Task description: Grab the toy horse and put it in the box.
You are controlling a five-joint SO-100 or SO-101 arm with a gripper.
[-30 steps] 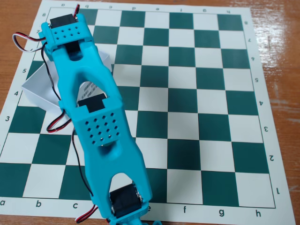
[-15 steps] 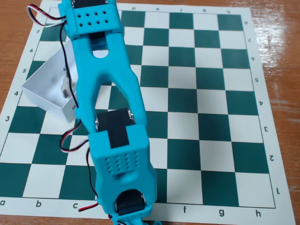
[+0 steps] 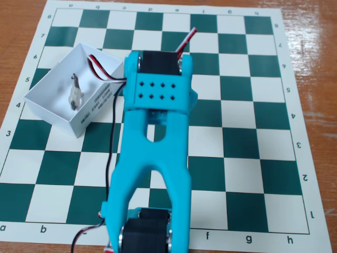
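Nearest the fixed camera, at the bottom edge, sits a black servo motor [image 3: 146, 232] clamped between the two prongs of the turquoise arm [image 3: 150, 158]. The arm's forked link rises up the frame from there, its two legs joining into a block with eight small diamond-shaped holes [image 3: 157, 90]. A second black servo [image 3: 159, 62] caps that block at the top. Red, black and white wires [image 3: 108, 74] run from the upper servo leftward over the box's corner, and a black cable trails down the arm's left side to the lower edge.

The gripper itself is not visible — the arm's body covers whatever lies beneath and beyond it, so whether the fingers are spread or pressed together cannot be told.

Under everything lies a green-and-white chessboard mat [image 3: 247, 158] with printed letters and numbers along its margins, spread on a brown wooden table [image 3: 316, 47].

Farther up and to the left, the box [image 3: 84, 122] rests on the mat near ranks four to six, turned at an angle to the squares. Its near wall carries small black print. Inside, on the white floor, the toy horse [image 3: 76, 94] lies — grey-white body, darker head pointing up the frame. It sits roughly mid-box, apart from the walls, and clear of the arm.
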